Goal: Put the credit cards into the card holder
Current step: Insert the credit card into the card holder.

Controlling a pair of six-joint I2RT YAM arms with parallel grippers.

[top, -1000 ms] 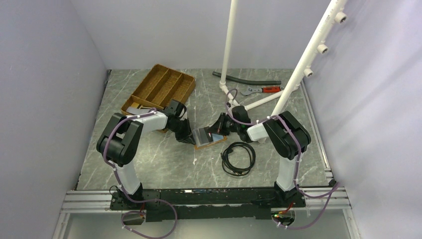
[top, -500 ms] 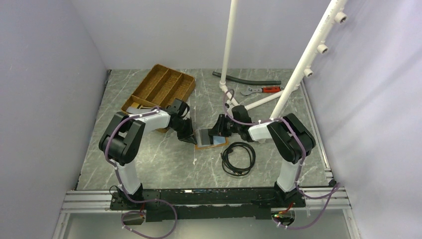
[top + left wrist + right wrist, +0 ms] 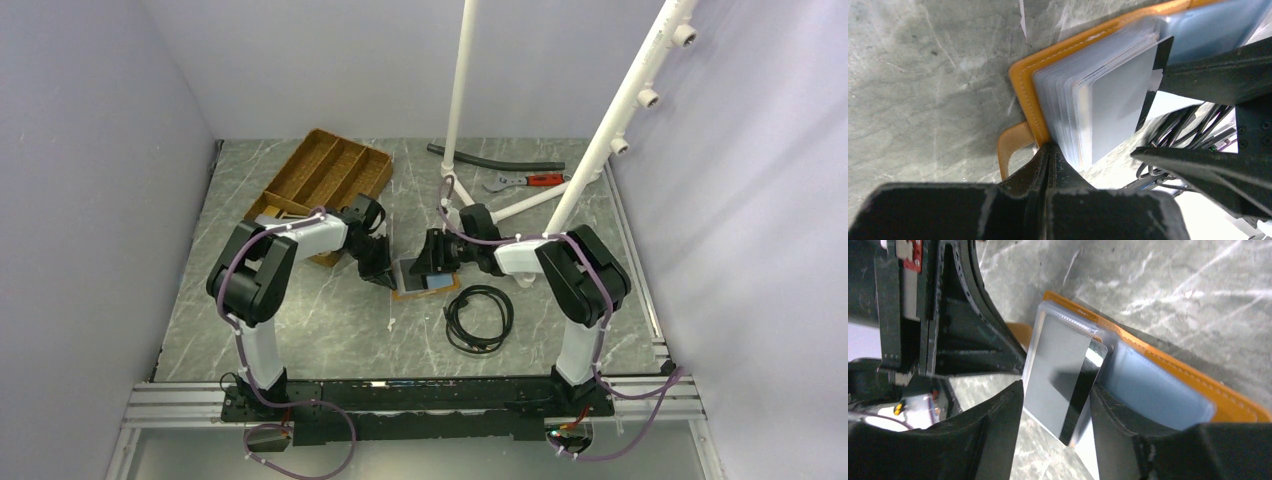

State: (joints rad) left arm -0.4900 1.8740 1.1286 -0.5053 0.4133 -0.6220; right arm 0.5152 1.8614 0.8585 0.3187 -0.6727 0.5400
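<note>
Top view: 2 arms reach from the near edge of a grey marbled table (image 3: 300, 330) toward its middle. The left arm (image 3: 262, 275) bends at the elbow and its forearm angles right. It ends in the left gripper (image 3: 382, 275) at the left edge of the orange card holder (image 3: 440, 288). The right arm (image 3: 575, 272) bends the same way, its forearm pointing left, with the right gripper (image 3: 428, 262) over the holder. The holder lies open on the table between the 2 grippers. A wooden tray (image 3: 325, 172) sits beyond it to the left, and a coiled black cable (image 3: 478, 318) lies just beside it on the near right.

Left wrist view: the left gripper's fingers (image 3: 1035, 172) are pressed together, their tips against the holder's orange edge, just beside its snap tab (image 3: 1010, 147). Whether they pinch any leather cannot be told. A fanned stack of clear plastic sleeves rises from the holder directly beyond the fingertips.

Right wrist view: the right gripper's fingers (image 3: 998, 430) stand apart, 1 on each side of a grey card (image 3: 1055, 360) with a dark strip. The card tilts, its far end at the holder's clear sleeves, beside a pale blue pocket (image 3: 1158, 387). Whether the fingers touch its edges is unclear.
</note>
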